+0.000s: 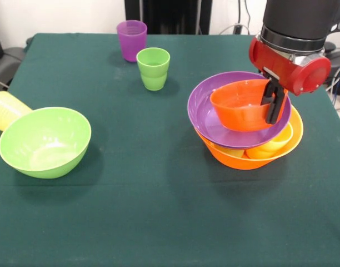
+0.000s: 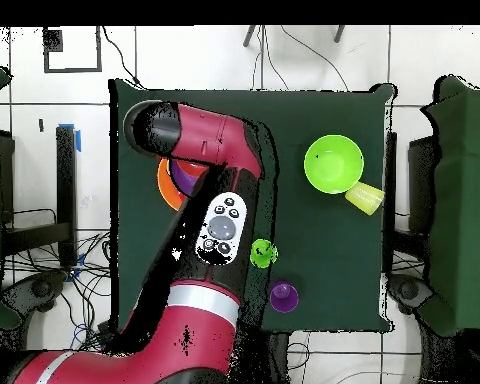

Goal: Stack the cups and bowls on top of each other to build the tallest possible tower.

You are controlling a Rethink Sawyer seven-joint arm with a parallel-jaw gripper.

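Note:
The tower stands at the right of the front view: the largest yellow-orange bowl (image 1: 245,159) as base, a yellow-orange cup (image 1: 271,146) lying in it, the wide purple bowl (image 1: 206,114) tilted on top, and the small orange bowl (image 1: 239,105) inside that. My gripper (image 1: 274,104) comes down from above with its black fingers (image 1: 276,108) closed over the small orange bowl's right rim. The deep lime green bowl (image 1: 45,142) sits at the left with the pale yellow cup (image 1: 8,109) lying behind it. A purple cup (image 1: 131,40) and a lime green cup (image 1: 153,68) stand upright at the back. The dark green and orange cups are out of view.
In the overhead view my arm (image 2: 209,215) covers most of the tower; the yellow-orange and purple bowls' rims show. The lime green bowl (image 2: 333,163), pale yellow cup (image 2: 365,197), lime green cup (image 2: 263,252) and purple cup (image 2: 283,295) lie to the right. Cables lie beyond the table's edges.

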